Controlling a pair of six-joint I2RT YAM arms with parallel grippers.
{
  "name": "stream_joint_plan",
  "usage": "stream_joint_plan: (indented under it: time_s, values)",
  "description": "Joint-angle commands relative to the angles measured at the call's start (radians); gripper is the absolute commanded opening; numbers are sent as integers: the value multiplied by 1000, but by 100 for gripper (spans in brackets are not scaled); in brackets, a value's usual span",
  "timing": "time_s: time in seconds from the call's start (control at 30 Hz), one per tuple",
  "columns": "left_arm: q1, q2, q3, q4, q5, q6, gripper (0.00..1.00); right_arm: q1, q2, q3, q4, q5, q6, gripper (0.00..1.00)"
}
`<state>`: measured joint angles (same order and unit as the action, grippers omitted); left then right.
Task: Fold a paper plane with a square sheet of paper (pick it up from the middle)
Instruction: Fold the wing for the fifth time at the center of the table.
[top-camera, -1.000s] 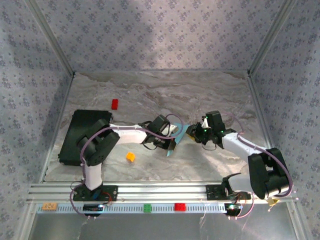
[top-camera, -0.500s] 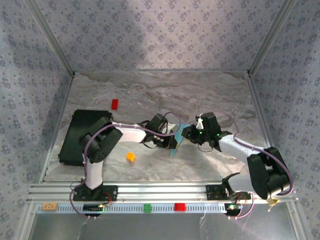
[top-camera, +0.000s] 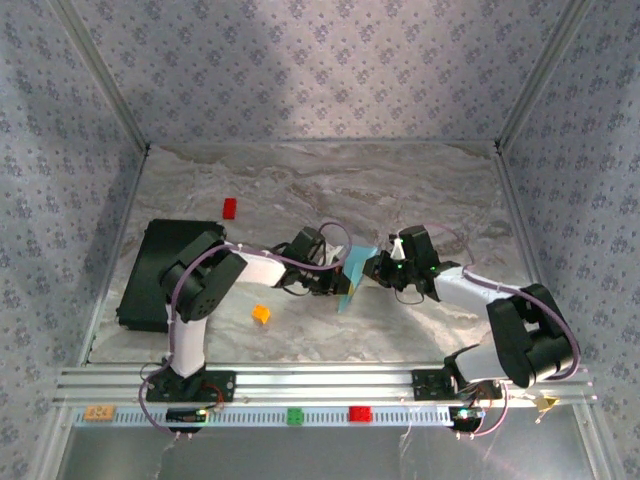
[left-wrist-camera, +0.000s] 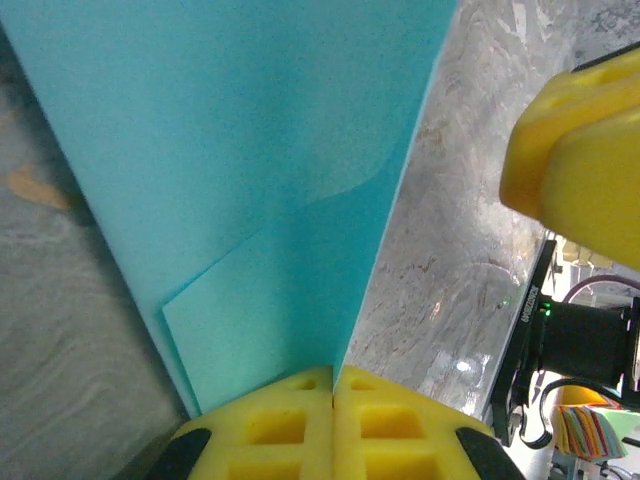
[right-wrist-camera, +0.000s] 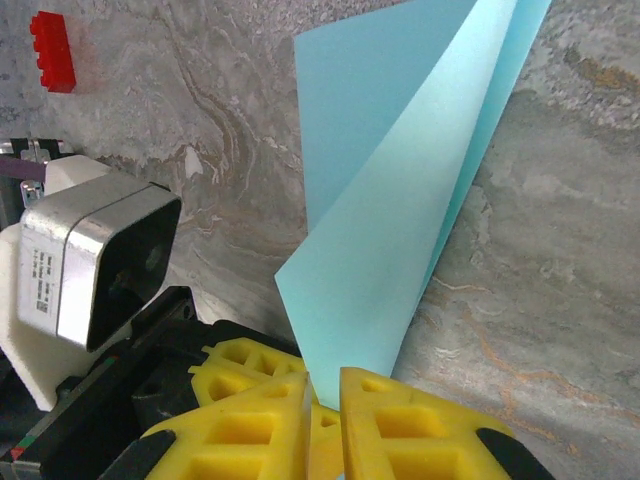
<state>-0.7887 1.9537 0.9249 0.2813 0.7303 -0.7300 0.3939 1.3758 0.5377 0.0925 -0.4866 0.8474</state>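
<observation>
The square sheet of paper (top-camera: 352, 274) is light blue, folded and creased, and stands up off the marble table between the two grippers. My left gripper (top-camera: 335, 277) is shut on its lower edge; in the left wrist view the yellow fingertips (left-wrist-camera: 300, 400) press together with the paper (left-wrist-camera: 250, 150) rising from them. My right gripper (top-camera: 377, 268) faces it from the right. In the right wrist view its jaws (right-wrist-camera: 323, 378) stand a narrow gap apart, and a pointed corner of the paper (right-wrist-camera: 400, 230) reaches down into that gap.
A black slab (top-camera: 165, 268) lies at the left. A small red block (top-camera: 230, 207) (right-wrist-camera: 53, 50) sits behind it, and an orange block (top-camera: 261, 314) sits near the left arm. Frame rails border the table's sides and near edge.
My right gripper has moved left up to the paper and its jaws have narrowed around the corner. The left gripper, still shut on the paper, has barely moved.
</observation>
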Motion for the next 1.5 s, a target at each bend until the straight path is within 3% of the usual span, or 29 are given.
stream_joint_plan:
  time_s: [0.0,0.13,0.23,0.33,0.4,0.57,0.93,1.47]
  values:
    - [6,19,-16,85,52,-44,0,-7,20,25,19,-23,-13,16]
    - [6,2,-13,58,40,-29,0,-14,12,24,16,-21,-5,16]
    - [4,-42,-3,-38,-10,31,0,-39,-11,35,-45,1,17,25]
    - [-3,-95,16,-168,-88,114,0,-58,-51,45,-87,22,32,34]
    - [-15,-123,41,-262,-157,185,0,-65,-71,54,-123,46,41,48]
    - [-83,-150,131,-492,-350,344,0,-71,-68,98,-194,49,60,56]
    - [-192,-174,198,-627,-623,457,0,-69,59,183,-271,27,115,58]
    - [-256,-199,210,-653,-751,541,4,-43,143,218,-272,-21,118,45]
